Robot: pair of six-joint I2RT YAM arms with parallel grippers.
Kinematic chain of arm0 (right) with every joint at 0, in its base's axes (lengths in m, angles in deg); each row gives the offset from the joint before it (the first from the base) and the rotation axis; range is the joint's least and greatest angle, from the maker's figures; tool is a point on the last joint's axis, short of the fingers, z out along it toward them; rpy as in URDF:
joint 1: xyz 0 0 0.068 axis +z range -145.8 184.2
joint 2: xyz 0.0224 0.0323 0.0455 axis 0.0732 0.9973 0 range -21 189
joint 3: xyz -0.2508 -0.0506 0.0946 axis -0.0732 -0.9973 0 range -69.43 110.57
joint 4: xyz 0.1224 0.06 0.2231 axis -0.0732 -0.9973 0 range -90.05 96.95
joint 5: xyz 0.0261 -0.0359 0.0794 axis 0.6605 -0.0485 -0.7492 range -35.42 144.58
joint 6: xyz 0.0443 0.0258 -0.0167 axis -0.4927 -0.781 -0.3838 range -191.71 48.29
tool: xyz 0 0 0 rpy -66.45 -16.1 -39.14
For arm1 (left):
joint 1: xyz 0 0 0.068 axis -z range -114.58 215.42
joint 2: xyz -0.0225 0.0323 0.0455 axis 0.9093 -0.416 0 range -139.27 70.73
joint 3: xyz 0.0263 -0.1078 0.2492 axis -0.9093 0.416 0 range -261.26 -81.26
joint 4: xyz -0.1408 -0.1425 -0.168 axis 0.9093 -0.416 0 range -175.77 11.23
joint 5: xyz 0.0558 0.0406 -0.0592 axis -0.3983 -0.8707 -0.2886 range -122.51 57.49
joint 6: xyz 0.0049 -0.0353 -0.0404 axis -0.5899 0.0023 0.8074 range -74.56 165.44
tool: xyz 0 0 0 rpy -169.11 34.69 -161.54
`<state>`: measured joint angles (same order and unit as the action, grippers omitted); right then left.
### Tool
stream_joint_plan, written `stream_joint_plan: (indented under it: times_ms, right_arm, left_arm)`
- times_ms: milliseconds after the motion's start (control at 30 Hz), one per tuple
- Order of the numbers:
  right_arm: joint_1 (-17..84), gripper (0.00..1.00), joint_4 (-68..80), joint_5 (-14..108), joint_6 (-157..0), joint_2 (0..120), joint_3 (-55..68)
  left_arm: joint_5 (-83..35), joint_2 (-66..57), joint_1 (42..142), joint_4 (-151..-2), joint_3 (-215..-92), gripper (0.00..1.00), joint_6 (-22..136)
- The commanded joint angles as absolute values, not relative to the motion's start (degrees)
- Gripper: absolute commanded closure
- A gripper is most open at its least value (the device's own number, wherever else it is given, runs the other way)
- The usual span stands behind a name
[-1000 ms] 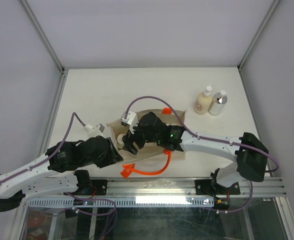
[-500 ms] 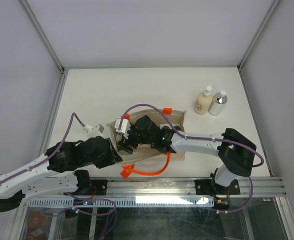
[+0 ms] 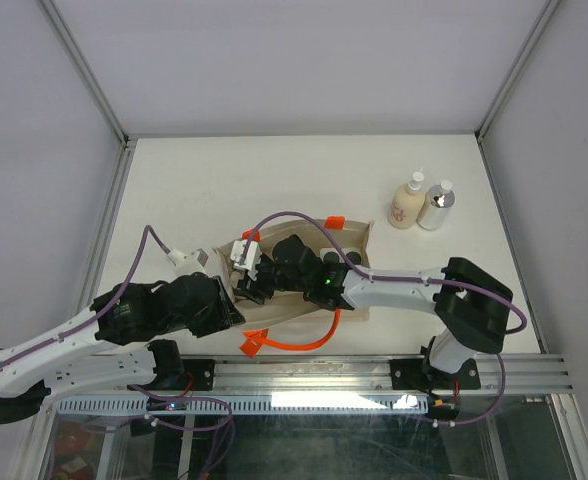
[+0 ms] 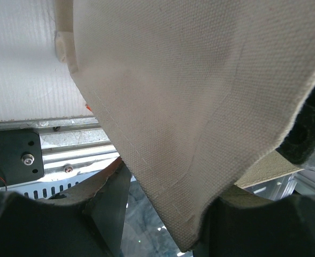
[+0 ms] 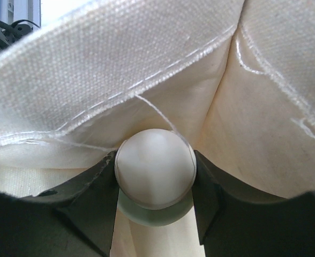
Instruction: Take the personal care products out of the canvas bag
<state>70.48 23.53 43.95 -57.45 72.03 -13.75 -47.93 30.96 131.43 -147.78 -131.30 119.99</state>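
Note:
The beige canvas bag (image 3: 294,312) with orange handles (image 3: 294,345) stands open upward at the table's near middle. My right gripper (image 3: 248,284) reaches inside it. In the right wrist view the right gripper (image 5: 155,179) is shut on the beige round-capped bottle (image 5: 154,160), with canvas (image 5: 147,69) all around. My left gripper (image 3: 231,312) is part open at the bag's left edge, and the cloth (image 4: 189,96) hangs between its fingers (image 4: 238,225). The cream nozzle bottle (image 3: 406,202) and the silver bottle (image 3: 437,205) stand at the back right. The dark-capped bottles are not clearly visible.
Metal frame posts (image 3: 502,95) and white walls ring the table. A rail (image 3: 374,375) runs along the near edge by the arm bases. A purple cable (image 3: 284,215) loops over the bag.
My right gripper has pushed leftward, deeper into the bag, and its arm has swung left with it. The left gripper is still at the bag's edge.

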Motion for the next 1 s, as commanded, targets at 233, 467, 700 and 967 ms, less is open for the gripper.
stream_joint_plan:
  times_ms: [233,467,700,967]
  right_arm:
    - [70.6,1.00,28.4,52.8,-58.7,62.2,-15.4]
    - [70.6,1.00,22.9,55.8,-60.6,57.1,-13.3]
    - [70.6,1.00,15.6,55.8,-60.6,52.7,-9.0]
    - [70.6,1.00,5.1,62.9,-61.9,50.1,0.4]
  left_arm:
    - [-50.0,29.9,131.6,-150.4,-132.7,0.57,118.8]
    - [-50.0,29.0,131.6,-149.6,-133.0,0.57,118.1]
    - [-50.1,28.5,131.6,-148.5,-133.0,0.57,117.5]
    - [-49.5,27.2,131.6,-147.1,-133.0,0.57,116.4]
